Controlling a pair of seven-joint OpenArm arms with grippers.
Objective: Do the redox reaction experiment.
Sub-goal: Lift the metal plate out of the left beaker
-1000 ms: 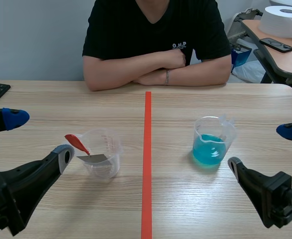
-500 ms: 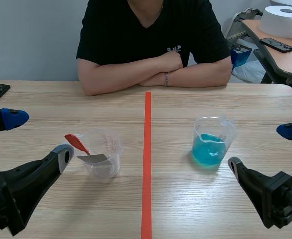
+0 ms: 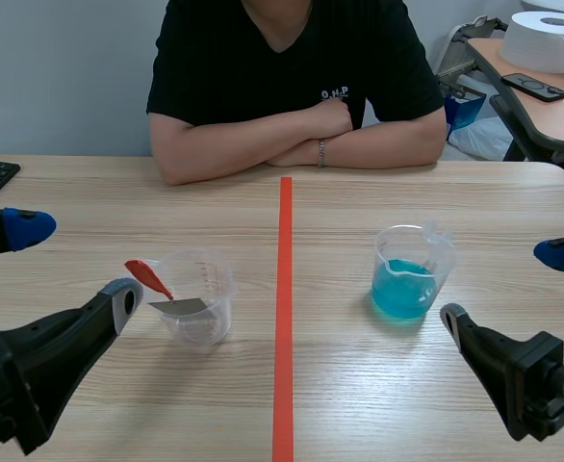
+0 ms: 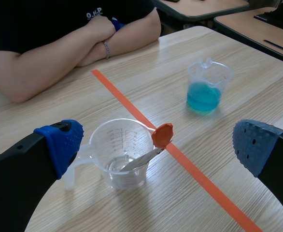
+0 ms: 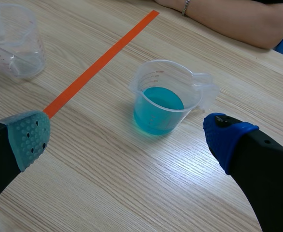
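The surface (image 3: 359, 385) is wide and flat. A person (image 3: 292, 77) sits on its far side with arms folded, well beyond anything I need to reach. Both my hands are spread open and hold nothing: the left hand (image 3: 75, 263) hovers well above the surface with the clear cup (image 3: 197, 296) just ahead of it, and the right hand (image 3: 506, 286) has the blue cup (image 3: 412, 274) just ahead of its fingers. The tape line (image 3: 284, 337) runs between the two cups, which stand well apart. As I read it, the step is to bring the blue liquid and the metal together, and that starts with my right hand taking the blue cup. I would come in level so the cup's wall sits between my pads, and keep off the tab that sticks out on the side toward my outer finger. I would close only until the thin plastic stops giving, since a hard squeeze could buckle it and push liquid over the rim. It looks less than half full, so a slow, upright carry should be safe. My left hand can steady the clear cup, staying clear of the red-tipped strip (image 4: 157, 142) that leans over its rim and could tip out if nudged.
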